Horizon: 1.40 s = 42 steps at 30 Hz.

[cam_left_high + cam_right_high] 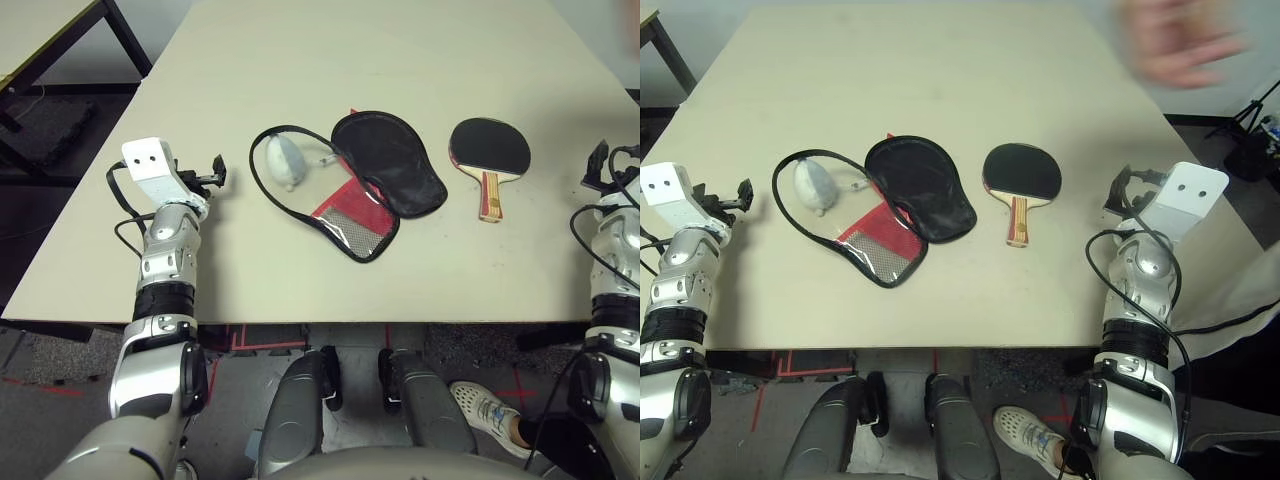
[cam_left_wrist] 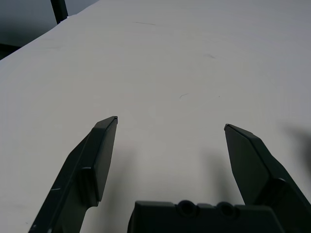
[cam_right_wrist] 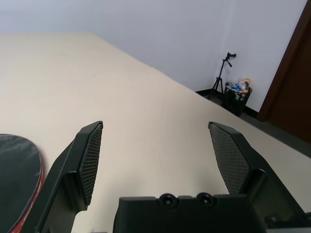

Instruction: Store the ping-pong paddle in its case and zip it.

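Jaws (image 3: pixel 155 125) open above pale table (image 3: pixel 131 102)

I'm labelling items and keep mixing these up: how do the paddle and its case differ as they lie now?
The paddle is one rigid piece with a striped wooden handle; the case is soft, with no handle. The paddle lies whole, its black rubber face up, while the case lies spread open, its black panel folded out beside the red and mesh part. Both have a rounded black area and lie flat on the table.
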{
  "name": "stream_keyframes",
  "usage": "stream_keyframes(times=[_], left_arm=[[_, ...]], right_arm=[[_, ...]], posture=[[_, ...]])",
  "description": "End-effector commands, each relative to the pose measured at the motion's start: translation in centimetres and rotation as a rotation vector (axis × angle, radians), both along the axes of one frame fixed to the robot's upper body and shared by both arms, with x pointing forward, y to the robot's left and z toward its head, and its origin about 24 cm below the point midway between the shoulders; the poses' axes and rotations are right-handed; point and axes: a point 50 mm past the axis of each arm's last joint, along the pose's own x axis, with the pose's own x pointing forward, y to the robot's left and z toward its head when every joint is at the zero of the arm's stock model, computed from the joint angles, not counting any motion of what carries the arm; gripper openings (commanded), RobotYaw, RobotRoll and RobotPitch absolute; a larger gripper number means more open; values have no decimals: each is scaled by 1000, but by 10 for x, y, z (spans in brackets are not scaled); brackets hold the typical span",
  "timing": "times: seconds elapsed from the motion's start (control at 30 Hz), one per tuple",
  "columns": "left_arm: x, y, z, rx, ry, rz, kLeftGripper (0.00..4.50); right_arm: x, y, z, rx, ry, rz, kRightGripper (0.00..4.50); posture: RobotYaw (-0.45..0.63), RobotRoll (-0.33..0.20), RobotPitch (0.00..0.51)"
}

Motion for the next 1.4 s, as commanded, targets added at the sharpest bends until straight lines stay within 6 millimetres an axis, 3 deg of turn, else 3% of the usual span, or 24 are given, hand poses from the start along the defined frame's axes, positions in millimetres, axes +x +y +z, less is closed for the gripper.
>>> stream_keyframes(times=[0.03,0.23,0.33,0.6,0.8,1.0,1.13,1.4], left_arm=[[-2,4,-7,-14,29,12,4500],[7,0,5,5,16,-33,4500],[15,3,29,43,-6,-99,4500],[30,-16,89,184,3,-436,4500],[45,-51,122,239,-29,-607,4500],[55,-98,121,262,-36,-771,4500],[57,-140,110,262,-27,-905,4500],[49,-185,88,273,3,-1067,4500]], right_arm=[[-3,-3,-6,23,10,2,4466],[-2,2,4,41,40,65,4466],[-1,11,10,95,167,149,4466],[-13,52,35,144,448,410,4466],[0,82,45,249,573,522,4466],[12,101,48,197,619,566,4466],[15,112,36,169,685,566,4466],[15,125,8,160,811,538,4466]], posture=[[-89,0,210],[-122,0,215],[-131,0,214],[-134,0,207],[-132,0,190],[-141,0,191],[-140,0,193],[-143,0,192]])
